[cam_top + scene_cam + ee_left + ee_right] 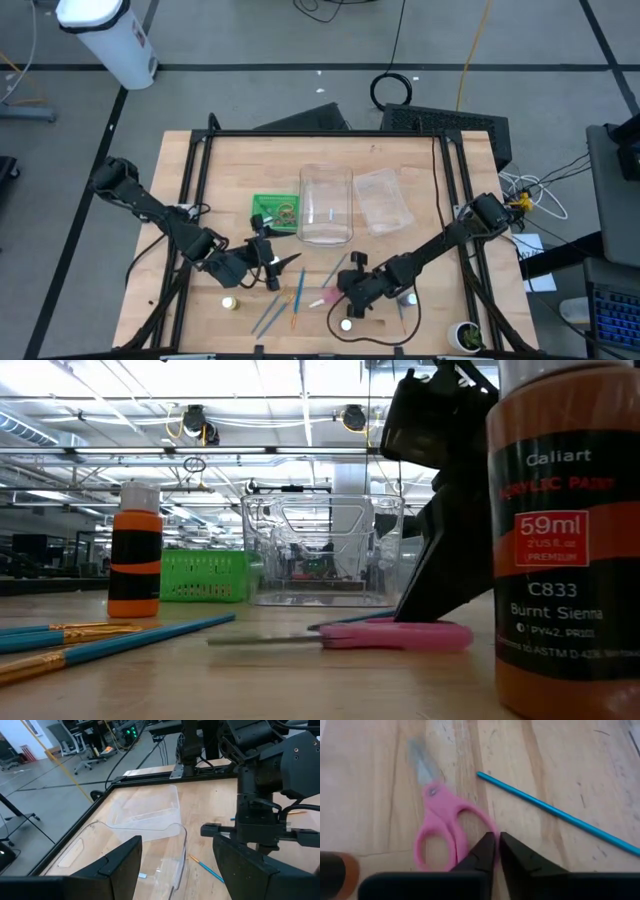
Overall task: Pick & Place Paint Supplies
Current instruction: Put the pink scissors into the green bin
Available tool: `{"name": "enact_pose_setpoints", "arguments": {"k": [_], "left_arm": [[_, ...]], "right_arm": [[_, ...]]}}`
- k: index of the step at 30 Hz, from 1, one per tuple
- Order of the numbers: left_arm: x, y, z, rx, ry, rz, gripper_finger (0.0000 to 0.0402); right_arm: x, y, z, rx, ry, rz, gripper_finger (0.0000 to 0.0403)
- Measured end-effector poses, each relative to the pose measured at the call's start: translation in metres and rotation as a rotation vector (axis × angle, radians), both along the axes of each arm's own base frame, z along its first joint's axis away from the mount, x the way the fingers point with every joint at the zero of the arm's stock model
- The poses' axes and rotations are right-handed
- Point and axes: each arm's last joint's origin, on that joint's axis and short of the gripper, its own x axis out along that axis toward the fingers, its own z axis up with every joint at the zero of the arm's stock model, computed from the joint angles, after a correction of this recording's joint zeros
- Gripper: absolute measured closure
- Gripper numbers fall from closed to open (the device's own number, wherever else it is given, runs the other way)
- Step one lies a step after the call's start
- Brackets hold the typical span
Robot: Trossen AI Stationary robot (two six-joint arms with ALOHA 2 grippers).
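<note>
While right fingers [496, 851] pinch shut | left fingers [177, 870] spread | wooden table [400, 160]

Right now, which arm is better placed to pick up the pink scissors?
The right. Its gripper sits low at the pink scissors, fingers nearly shut on the rim of a handle loop. The left gripper is open farther off, near the clear bin.

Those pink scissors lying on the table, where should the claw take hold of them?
Probably from straight above, across the narrow neck where the blades meet the handles. The pink scissors lie flat on the table with blades closed, so that is the slimmest solid part. The right claw sits shut on the rim of a handle loop.
</note>
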Motion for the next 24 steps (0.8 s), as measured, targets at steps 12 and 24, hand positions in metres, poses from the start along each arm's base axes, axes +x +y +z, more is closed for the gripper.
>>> {"name": "enact_pose_setpoints", "arguments": {"k": [12,24], "left_arm": [[0.0,0.0,0.0,-0.014,-0.003,0.003,0.0149],[0.01,0.007,0.005,-0.366,-0.094,-0.032,0.0149]], "right_arm": [[-0.001,-0.003,0.019,-0.087,-0.072,0.058,0.0401],[-0.015,-0.013,0.108,-0.358,-0.379,-0.006,0.0402]]}}
